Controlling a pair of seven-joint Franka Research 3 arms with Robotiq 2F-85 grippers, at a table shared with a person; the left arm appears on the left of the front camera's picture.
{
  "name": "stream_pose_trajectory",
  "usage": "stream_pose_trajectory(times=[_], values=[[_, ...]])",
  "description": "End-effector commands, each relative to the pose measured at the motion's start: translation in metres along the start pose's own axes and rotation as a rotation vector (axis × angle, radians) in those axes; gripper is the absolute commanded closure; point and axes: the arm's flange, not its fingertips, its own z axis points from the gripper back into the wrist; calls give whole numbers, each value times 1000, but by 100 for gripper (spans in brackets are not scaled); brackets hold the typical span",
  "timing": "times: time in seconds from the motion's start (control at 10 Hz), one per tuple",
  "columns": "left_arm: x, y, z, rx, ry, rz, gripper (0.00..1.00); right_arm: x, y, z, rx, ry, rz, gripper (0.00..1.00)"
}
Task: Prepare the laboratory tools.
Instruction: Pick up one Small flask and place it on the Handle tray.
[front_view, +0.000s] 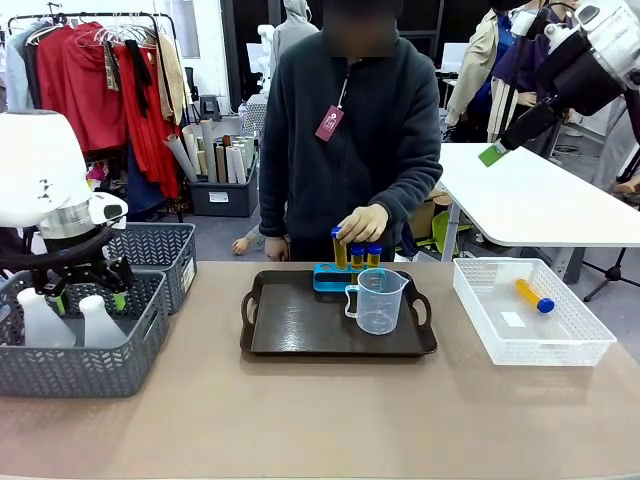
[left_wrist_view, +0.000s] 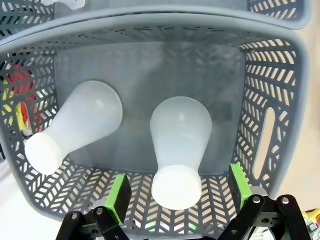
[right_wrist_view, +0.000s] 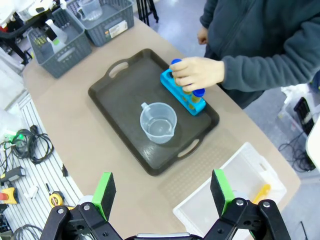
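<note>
A: Entry one, flasks. Look and place?
B: Two flasks (front_view: 43, 322), translucent white, conical, with a wide base and a narrow capped neck. Both stand upright in the grey basket (front_view: 80, 372) at the table's left end.

A: Position against the left gripper?
B: The left gripper (left_wrist_view: 177, 192) hangs over that basket, jaws spread wide and holding nothing. One flask's neck sits between the green pads (left_wrist_view: 118, 196) with a gap on each side. The other flask stands just beside it, outside the jaws.

A: Next, beaker.
B: The beaker (front_view: 379, 300) is clear plastic with a handle and spout. It stands upright on the tray (front_view: 300, 335) at mid-table, well apart from both grippers.

A: Rack and tubes?
B: The rack (front_view: 326, 279) is small and blue, on the tray's far edge just behind the beaker. Three tubes (front_view: 357, 256) with amber liquid and blue caps stand upright in it. The person's hand (front_view: 362, 224) rests on them, fingers round the end one. A fourth tube (front_view: 534, 296) lies flat in the white basket (front_view: 478, 315) at the right.

A: Right gripper?
B: The right gripper (right_wrist_view: 162, 186) is high over the table's right part, jaws wide and empty. Tray, beaker and rack lie well below it.
</note>
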Motion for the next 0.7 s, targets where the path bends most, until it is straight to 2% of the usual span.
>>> stream_pose_trajectory(times=[0.0,0.1,0.6], values=[[0,6,-7,-23,-20,-36,0,1,-1,1,11,-14,10,0],[1,5,-10,-22,-20,-46,3,1,-1,1,11,-14,10,0],[6,5,-14,-9,-15,-56,99,1,-1,1,11,-14,10,0]])
